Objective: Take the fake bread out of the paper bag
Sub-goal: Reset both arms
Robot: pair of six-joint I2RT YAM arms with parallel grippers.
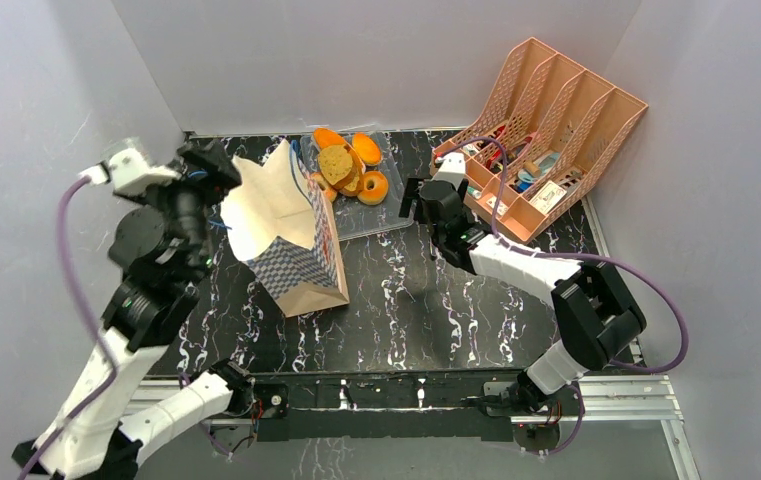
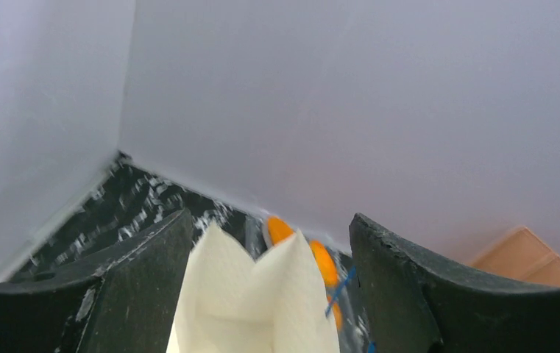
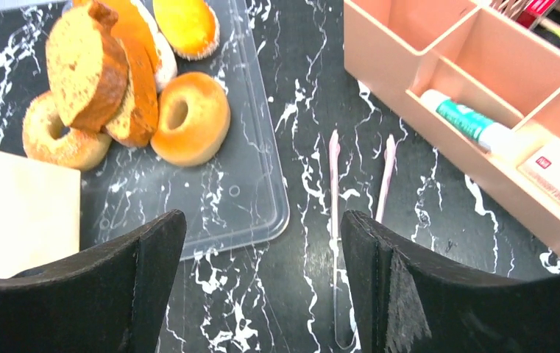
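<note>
The paper bag [image 1: 291,235] stands tilted at centre left, its open white-lined mouth facing up and left. My left gripper [image 1: 218,172] is above and to the left of the mouth. In the left wrist view the gripper [image 2: 271,220] is open, and the bag's white folded rim [image 2: 254,294] shows beyond the fingers. The fake bread [image 1: 349,165] lies piled on a clear plastic tray [image 1: 381,225] behind the bag. The right wrist view shows a ring donut [image 3: 190,118] and a toast slice [image 3: 85,66]. My right gripper [image 1: 411,200] [image 3: 262,217] is open and empty, low over the table by the tray's right corner.
A pink lattice file organizer [image 1: 546,140] holding small items stands at the back right, close to my right arm. Thin pink wire feet [image 3: 333,220] lie on the black marble table between the tray and the organizer. Grey walls enclose the left, back and right.
</note>
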